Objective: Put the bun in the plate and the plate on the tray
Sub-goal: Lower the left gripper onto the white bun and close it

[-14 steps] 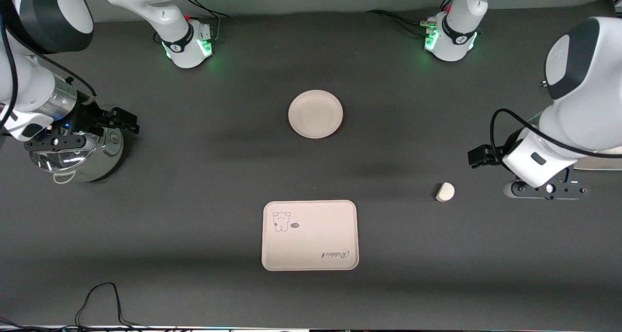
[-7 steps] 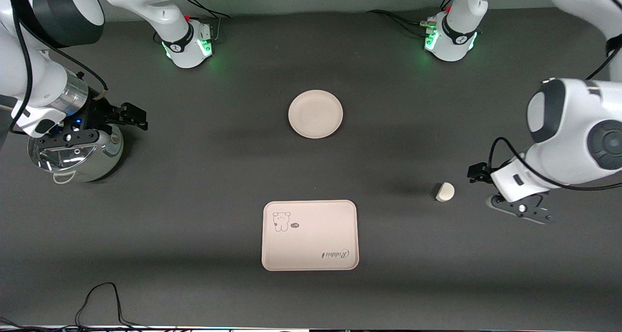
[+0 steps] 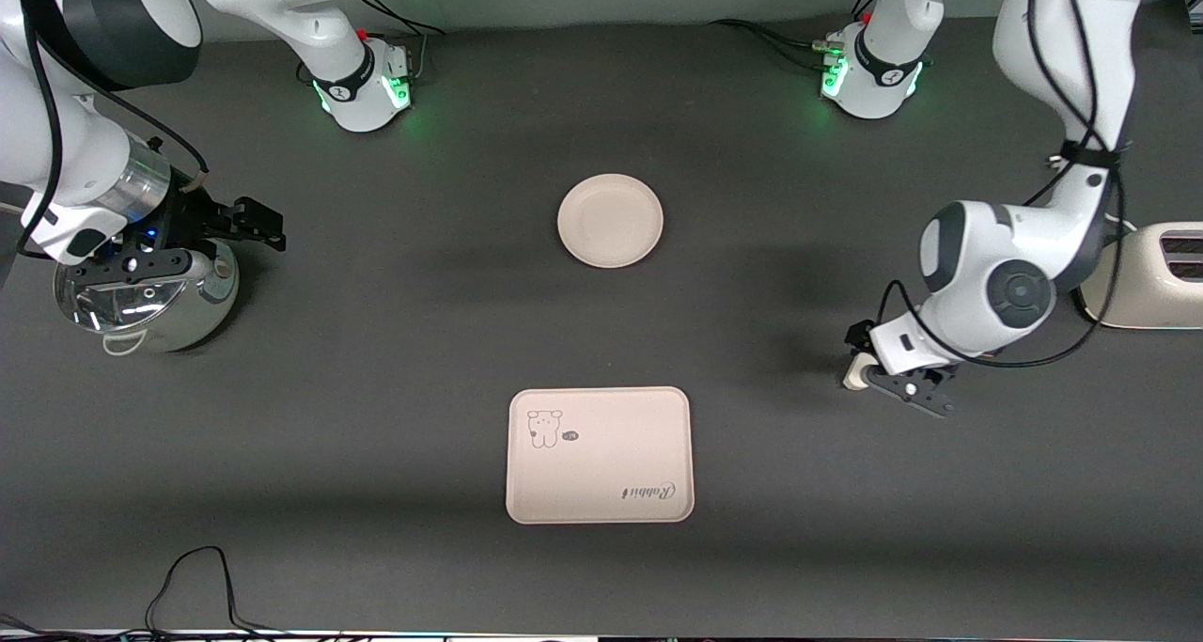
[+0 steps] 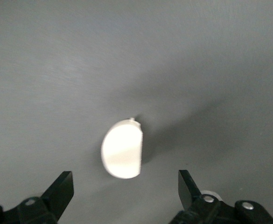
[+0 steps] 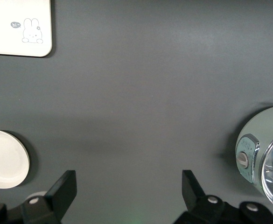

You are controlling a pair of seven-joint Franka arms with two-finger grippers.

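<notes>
The left gripper (image 3: 860, 371) hangs just over the bun (image 3: 853, 376), which lies on the dark table (image 3: 376, 341) toward the left arm's end, at about three o'clock from the tray (image 3: 600, 455) and well apart from it. In the left wrist view the two fingers (image 4: 59, 191) stand wide apart with the bun (image 4: 122, 149) between them but not touched; its flat side is turned toward one finger. The plate (image 3: 610, 220) lies empty near the middle of the table, at twelve o'clock from the tray and farther from the front camera. The right gripper (image 3: 240, 224) waits with its fingers spread over the shiny kettle (image 3: 150, 304) at the right arm's end. The risk I see is in the closing — the bun is small and smooth, so if the fingers come down off-centre, one pad on the round part could push it away or make it roll out. From the front the wrist covers part of the bun, so probably the height above the table is hard to judge, and fingers that go too low would scrape the surface.
</notes>
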